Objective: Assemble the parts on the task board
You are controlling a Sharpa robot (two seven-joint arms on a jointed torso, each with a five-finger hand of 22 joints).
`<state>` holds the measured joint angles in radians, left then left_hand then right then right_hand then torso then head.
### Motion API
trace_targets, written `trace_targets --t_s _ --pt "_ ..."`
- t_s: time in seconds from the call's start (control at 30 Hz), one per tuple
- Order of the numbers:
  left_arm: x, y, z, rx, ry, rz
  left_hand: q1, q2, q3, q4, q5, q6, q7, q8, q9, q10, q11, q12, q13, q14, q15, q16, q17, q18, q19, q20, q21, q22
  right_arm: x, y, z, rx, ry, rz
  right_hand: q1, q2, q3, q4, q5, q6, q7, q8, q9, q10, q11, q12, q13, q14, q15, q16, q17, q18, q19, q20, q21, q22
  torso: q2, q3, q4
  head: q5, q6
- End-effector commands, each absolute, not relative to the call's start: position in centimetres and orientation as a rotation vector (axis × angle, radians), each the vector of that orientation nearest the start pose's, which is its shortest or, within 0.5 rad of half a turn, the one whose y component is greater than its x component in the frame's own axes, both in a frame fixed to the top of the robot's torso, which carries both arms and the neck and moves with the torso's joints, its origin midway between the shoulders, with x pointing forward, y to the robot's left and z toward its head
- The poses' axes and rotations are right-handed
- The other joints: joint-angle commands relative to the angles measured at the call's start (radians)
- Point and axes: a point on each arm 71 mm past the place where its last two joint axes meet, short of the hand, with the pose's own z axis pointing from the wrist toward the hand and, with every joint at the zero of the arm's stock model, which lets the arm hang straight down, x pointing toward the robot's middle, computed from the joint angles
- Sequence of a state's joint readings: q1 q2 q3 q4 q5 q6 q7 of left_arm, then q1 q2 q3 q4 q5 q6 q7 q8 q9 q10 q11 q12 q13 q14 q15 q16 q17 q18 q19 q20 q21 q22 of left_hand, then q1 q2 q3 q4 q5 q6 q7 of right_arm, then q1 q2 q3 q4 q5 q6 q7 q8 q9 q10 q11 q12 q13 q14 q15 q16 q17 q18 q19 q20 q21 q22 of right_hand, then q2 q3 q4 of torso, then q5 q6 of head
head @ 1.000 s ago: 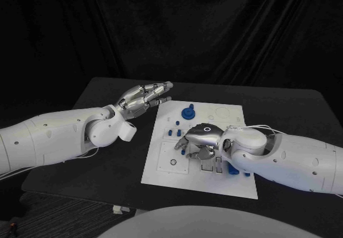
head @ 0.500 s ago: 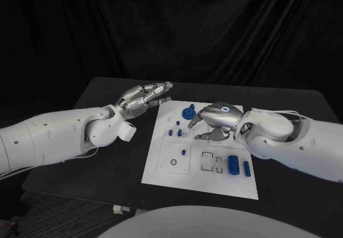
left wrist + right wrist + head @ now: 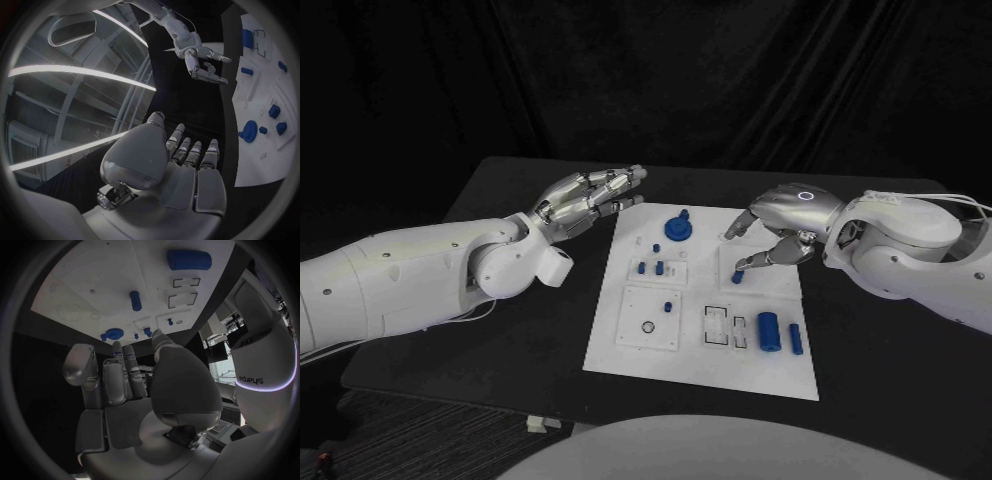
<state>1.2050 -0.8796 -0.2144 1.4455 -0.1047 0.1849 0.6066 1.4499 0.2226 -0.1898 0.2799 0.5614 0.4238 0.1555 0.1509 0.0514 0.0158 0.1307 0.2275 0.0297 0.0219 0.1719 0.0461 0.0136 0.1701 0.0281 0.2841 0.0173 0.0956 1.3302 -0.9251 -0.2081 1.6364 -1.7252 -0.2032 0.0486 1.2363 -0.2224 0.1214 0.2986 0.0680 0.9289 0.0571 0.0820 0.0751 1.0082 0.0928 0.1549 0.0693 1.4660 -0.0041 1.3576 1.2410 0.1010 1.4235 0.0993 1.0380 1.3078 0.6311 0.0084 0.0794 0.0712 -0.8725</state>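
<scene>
Head view: small blue part point(image 3: 737, 277) on the task board, near the right hand's fingertips; it appears light, rigid and smooth, best held at its sides. Left hand point(image 3: 589, 198) spread, empty.

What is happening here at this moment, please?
A two-armed robot is assembling small blue parts on the white task board in the middle of a black table. Its right hand is above the far right part of the board and has a small blue piece near its fingertips. The left hand hovers open beside the board's far left corner, holding nothing. A round blue part and two blue cylinders are on the board.
</scene>
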Motion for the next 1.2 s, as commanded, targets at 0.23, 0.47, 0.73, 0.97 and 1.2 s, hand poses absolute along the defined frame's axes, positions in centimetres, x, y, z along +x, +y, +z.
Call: trace_targets --t_s 0.23,0.47,0.73,0.97,1.2 --pt "46.2 22.9 -22.2 -0.861 1.564 -1.941 0.016 -0.009 0.005 0.000 0.008 -0.011 -0.006 -0.002 -0.001 0.004 -0.003 0.004 0.001 -0.008 -0.010 -0.007 -0.003 0.010 -0.002 -0.002 0.001 -0.011 45.1 -20.4 -19.6 -0.705 1.757 0.588 -0.035 -0.011 0.003 -0.001 0.011 -0.005 -0.023 -0.010 -0.006 0.019 0.001 -0.026 -0.005 0.036 0.008 -0.005 -0.011 -0.003 -0.001 0.007 -0.020 0.132 0.000 0.0002 -0.0001 -0.006 0.000" --pt "46.2 22.9 -22.4 -0.864 1.572 -1.941 0.019 -0.007 0.008 -0.001 0.011 -0.003 -0.003 0.001 0.000 0.003 -0.002 0.003 0.001 -0.008 -0.012 -0.007 -0.003 0.010 -0.001 -0.001 0.002 -0.007 45.1 -20.5 -20.6 -0.707 1.771 0.599 0.033 0.021 0.031 -0.004 0.021 -0.011 0.009 -0.014 -0.007 0.033 0.001 -0.045 -0.003 0.027 0.010 -0.027 -0.036 0.000 -0.010 0.008 -0.044 0.127 0.000 0.0002 0.0003 -0.004 0.000" --pt "46.2 23.1 -22.5 -0.869 1.578 -1.937 0.028 -0.008 0.011 -0.006 0.016 0.000 0.000 0.003 0.001 0.003 0.001 0.002 0.001 -0.010 -0.016 -0.009 -0.003 0.010 0.000 0.001 0.002 -0.007 45.1 -20.0 -21.7 -0.714 1.794 0.610 0.105 0.054 0.057 -0.013 0.048 -0.024 0.028 -0.017 -0.009 0.051 -0.001 -0.056 -0.002 0.016 0.005 -0.045 -0.055 0.002 -0.018 0.006 -0.055 0.126 0.000 0.0002 0.0001 -0.008 0.000" --pt "46.2 23.3 -22.5 -0.872 1.578 -1.934 0.031 -0.010 0.012 -0.008 0.018 0.001 0.001 0.003 0.001 0.003 0.002 0.002 0.001 -0.010 -0.018 -0.009 -0.003 0.010 0.000 0.001 0.002 -0.008 44.9 -19.6 -22.9 -0.715 1.809 0.625 0.161 0.073 0.073 -0.036 0.067 -0.026 0.037 -0.013 -0.008 0.061 -0.001 -0.065 -0.001 0.010 0.007 -0.056 -0.065 0.003 -0.024 0.007 -0.069 0.125 0.000 0.0001 0.0001 -0.002 0.000" --pt "46.2 23.3 -22.6 -0.872 1.581 -1.934 0.036 -0.009 0.015 -0.011 0.022 0.004 0.003 0.005 0.001 0.003 0.004 0.004 0.001 -0.012 -0.023 -0.011 -0.004 0.010 0.000 0.001 0.002 -0.008 44.9 -19.2 -23.6 -0.714 1.814 0.634 0.196 0.093 0.091 -0.059 0.097 0.008 0.047 0.001 -0.003 0.079 -0.002 -0.066 -0.001 0.003 0.010 -0.070 -0.082 0.006 -0.032 0.009 -0.093 0.120 0.000 0.0002 0.0000 -0.003 0.000"
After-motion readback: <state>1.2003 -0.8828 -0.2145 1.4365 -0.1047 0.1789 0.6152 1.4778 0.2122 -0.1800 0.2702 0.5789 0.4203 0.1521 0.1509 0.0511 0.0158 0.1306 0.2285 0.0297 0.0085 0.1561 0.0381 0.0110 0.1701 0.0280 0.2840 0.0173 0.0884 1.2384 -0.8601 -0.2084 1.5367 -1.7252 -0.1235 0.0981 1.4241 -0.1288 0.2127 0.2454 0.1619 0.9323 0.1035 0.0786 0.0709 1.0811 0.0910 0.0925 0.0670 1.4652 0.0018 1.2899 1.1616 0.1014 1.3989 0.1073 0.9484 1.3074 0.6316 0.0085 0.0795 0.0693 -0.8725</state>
